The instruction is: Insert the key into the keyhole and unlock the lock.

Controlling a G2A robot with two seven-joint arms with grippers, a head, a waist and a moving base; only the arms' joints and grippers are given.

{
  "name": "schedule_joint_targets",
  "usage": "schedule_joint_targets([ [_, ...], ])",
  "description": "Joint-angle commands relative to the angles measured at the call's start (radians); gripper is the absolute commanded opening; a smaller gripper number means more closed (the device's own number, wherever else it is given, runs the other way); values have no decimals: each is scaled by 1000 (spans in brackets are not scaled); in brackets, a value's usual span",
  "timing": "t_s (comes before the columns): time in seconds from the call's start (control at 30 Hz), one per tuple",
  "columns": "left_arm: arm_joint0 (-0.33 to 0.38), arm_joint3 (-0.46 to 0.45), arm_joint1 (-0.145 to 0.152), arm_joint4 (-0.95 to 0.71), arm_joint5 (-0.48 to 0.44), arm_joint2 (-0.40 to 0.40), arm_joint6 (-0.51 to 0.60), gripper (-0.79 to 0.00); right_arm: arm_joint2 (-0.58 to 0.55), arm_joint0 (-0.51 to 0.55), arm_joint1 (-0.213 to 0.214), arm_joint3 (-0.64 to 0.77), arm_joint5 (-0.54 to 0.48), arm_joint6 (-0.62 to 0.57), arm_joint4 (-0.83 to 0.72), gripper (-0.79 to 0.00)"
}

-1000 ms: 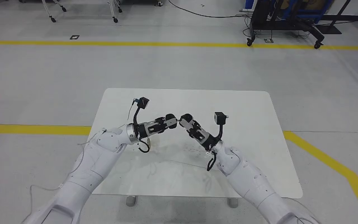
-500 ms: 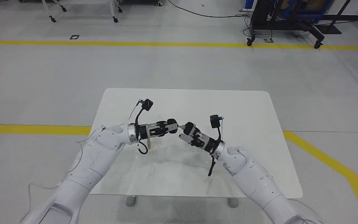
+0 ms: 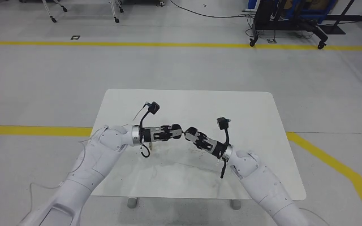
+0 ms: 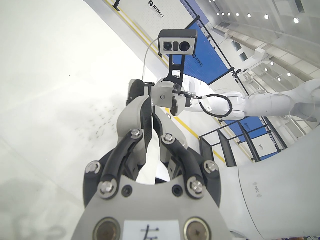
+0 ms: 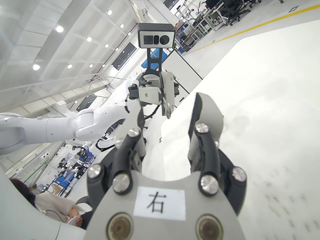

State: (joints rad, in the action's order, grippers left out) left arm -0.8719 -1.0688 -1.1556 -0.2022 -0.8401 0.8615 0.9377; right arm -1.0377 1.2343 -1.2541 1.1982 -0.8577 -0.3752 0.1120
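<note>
1. The key (image 5: pixel 166 108), a small flat silvery piece with holes in it, stuck out past the fingertips of the left pincer (image 4: pixel 150 106). That pincer was clamped on its other end.
2. In the left wrist view, the left pincer's ribbed black pads (image 4: pixel 145 118) stood almost together, with only a narrow slit between them. The gripped part of the key was hidden inside that slit.
3. The right pincer (image 5: pixel 169 102) was spread wide, and nothing was held between its fingers (image 5: pixel 203 116). The free end of the key lay just ahead of its gap and roughly in line with it, pointing towards it.
4. In the left wrist view, one black-padded finger of the right pincer stood just beside the left pincer's tips, on their outer side. Whether the right pincer touched the key or the left pincer could not be told.
5. In the top view, the two pincers faced each other tip to tip, very close together.
6. The white table (image 3: pixel 249 113) lay beneath both pincers, which were over its middle part. The tabletop near them bore faint grey scuff marks.
</note>
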Motion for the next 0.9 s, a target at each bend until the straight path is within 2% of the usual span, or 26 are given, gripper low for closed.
schedule_joint_targets([
  [0.0,-1,0,0,1,-4,2,-6,-785,1,-2,0,-1,-1,-3,-8,-637],
  [0.07,-2,1,0,2,-6,3,-9,-785,4,-4,-1,-1,0,-9,-13,-683],
  [0.1,-2,0,1,2,-6,3,-9,-785,6,-5,-1,-1,2,-13,-17,-785],
  [0.47,5,11,-2,7,7,6,-39,-785,9,-5,1,-5,-7,-38,-44,-785],
  [0.5,4,13,-3,9,9,7,-49,-46,8,-5,1,-5,-12,-35,-46,-785],
  [0.53,3,14,-3,8,8,8,-58,0,6,-5,2,-5,-19,-30,-46,-785],
  [0.7,-5,22,2,-44,0,37,-72,0,-27,10,7,-3,-71,15,-40,-785],
  [0.8,-17,8,25,14,2,95,-79,0,-62,35,14,3,-102,55,-24,-785],
  [0.87,-47,-50,50,128,29,164,-122,0,-91,52,18,5,-113,91,-10,-785],
])
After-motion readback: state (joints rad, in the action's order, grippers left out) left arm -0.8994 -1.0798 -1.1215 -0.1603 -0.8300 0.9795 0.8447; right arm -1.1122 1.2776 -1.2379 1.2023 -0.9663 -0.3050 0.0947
